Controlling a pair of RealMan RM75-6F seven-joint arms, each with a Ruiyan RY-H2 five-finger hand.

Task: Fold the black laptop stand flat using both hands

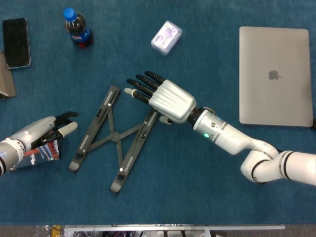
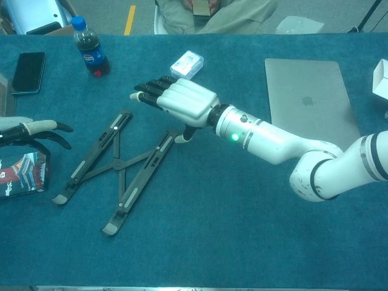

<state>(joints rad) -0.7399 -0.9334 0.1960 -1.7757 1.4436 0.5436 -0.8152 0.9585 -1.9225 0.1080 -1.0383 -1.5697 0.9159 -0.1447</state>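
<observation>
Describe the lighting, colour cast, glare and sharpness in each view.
Head view: even, soft light, only faint shadows under the laptop stand; mild glare on the right robot hand; sharp throughout. Chest view: a stronger teal cast, wide-angle bowing along the table's far edge; the laptop looks washed out; the left robot hand is cut off at the frame edge.
</observation>
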